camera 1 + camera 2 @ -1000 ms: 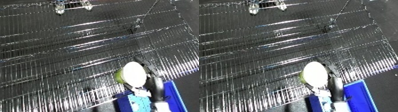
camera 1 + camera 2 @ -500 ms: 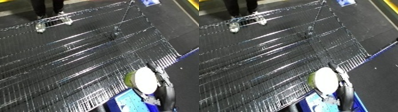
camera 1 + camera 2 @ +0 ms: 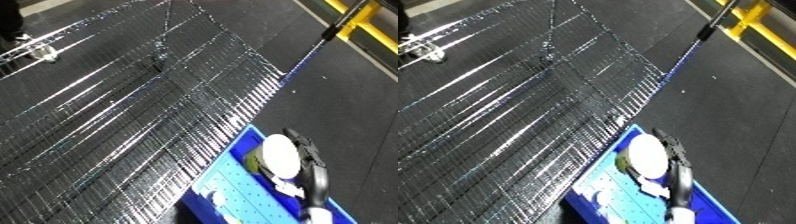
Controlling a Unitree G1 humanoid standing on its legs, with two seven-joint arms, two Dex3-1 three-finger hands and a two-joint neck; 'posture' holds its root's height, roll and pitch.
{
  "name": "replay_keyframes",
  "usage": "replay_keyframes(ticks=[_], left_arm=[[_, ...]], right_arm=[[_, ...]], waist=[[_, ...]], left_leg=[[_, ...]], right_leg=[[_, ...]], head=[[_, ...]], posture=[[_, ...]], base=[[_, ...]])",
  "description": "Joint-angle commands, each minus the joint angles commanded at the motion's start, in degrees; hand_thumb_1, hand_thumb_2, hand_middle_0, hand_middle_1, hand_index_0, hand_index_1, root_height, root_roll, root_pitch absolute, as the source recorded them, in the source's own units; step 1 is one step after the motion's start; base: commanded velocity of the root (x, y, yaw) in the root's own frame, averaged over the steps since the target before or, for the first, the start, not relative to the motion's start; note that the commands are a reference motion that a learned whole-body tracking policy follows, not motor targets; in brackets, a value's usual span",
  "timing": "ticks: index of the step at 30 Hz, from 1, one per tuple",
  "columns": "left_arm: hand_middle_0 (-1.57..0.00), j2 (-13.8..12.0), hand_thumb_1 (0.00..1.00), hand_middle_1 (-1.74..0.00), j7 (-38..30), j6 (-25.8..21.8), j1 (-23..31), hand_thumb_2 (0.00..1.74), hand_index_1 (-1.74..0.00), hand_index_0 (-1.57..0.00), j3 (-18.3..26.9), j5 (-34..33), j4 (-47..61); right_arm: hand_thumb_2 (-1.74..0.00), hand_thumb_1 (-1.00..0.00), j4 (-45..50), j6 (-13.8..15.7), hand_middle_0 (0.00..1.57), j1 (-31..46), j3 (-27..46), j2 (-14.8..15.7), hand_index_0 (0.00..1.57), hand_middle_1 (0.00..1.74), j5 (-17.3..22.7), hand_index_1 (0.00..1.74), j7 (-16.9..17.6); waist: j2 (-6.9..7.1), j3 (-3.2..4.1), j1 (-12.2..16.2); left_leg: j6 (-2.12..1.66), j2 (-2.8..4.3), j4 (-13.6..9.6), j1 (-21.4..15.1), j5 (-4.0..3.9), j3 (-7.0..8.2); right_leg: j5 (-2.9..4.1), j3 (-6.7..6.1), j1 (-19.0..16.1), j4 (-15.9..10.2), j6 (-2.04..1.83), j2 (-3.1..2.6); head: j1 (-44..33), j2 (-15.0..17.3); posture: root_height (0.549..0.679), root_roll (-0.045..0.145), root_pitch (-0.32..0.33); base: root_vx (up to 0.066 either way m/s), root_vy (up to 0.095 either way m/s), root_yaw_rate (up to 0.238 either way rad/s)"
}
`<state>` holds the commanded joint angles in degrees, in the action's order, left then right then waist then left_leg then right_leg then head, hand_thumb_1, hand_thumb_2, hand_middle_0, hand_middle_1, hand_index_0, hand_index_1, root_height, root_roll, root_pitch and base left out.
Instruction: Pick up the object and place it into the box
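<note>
**Fingers curled round the object, over the bin**

Fingers [image 3: 306, 150] of the black right hand [image 3: 311, 167] curl round the pale, round, yellow-green-edged object [image 3: 277, 155], low right of frame, above the blue plastic bin [image 3: 233, 187]. It looks light and rigid; grasping its rim suits. Shiny wire mesh [image 3: 133, 115] fills the left; dark floor [image 3: 346, 95] lies right.
</note>
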<state>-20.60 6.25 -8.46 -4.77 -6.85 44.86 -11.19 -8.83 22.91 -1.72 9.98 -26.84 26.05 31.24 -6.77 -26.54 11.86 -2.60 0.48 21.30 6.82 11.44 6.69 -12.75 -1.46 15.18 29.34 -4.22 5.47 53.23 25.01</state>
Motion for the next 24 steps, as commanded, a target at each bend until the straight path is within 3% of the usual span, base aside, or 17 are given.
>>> replay_keyframes(ticks=[8,16,24], left_arm=[[-1.57,1.13,1.0,-1.74,-0.13,-0.81,-1.4,1.74,-1.74,-1.57,-1.3,0.36,-1.67],[-1.57,1.49,1.0,-1.74,-0.68,-0.83,-2.0,1.74,-1.74,-1.57,-1.86,0.67,-2.25],[-1.57,1.57,1.0,-1.74,0.1,-0.8,-1.05,1.74,-1.74,-1.57,-1.69,1.09,-2.13]], right_arm=[[0.0,0.0,-5.23,1.72,0.0,0.41,1.03,-0.61,0.0,0.0,4.6,0.0,-2.64],[0.0,0.0,-6.95,1.89,0.0,0.52,1.12,-0.4,0.0,0.0,5.55,0.0,-3.43],[0.0,0.0,-5.69,1.02,0.0,1.34,0.11,-0.32,0.0,0.0,4.1,0.0,-8.14]], waist=[[-1.2,0.64,1.1],[-1.7,1.04,1.21],[-1.54,1.21,0.71]], left_leg=[[-0.27,-0.27,-0.98,-0.82,-0.2,0.49],[-0.37,-0.47,-1.96,-1.07,-0.72,0.21],[-0.56,-0.43,-2.49,-1.3,-1.21,-0.34]], right_leg=[[0.51,-0.48,-0.23,-1.33,-0.08,0.15],[0.85,-0.4,-0.26,-1.98,-0.07,0.1],[1.04,-0.08,-0.74,-2.58,0.16,0.14]], head=[[0.84,0.01],[0.53,0.89],[-3.32,2.97]], posture=[[0.669,0.087,0.006],[0.67,0.087,0.01],[0.671,0.088,0.008]], base=[[-0.012,0.038,-0.016],[-0.006,0.006,0.016],[0.02,-0.003,0.037]])
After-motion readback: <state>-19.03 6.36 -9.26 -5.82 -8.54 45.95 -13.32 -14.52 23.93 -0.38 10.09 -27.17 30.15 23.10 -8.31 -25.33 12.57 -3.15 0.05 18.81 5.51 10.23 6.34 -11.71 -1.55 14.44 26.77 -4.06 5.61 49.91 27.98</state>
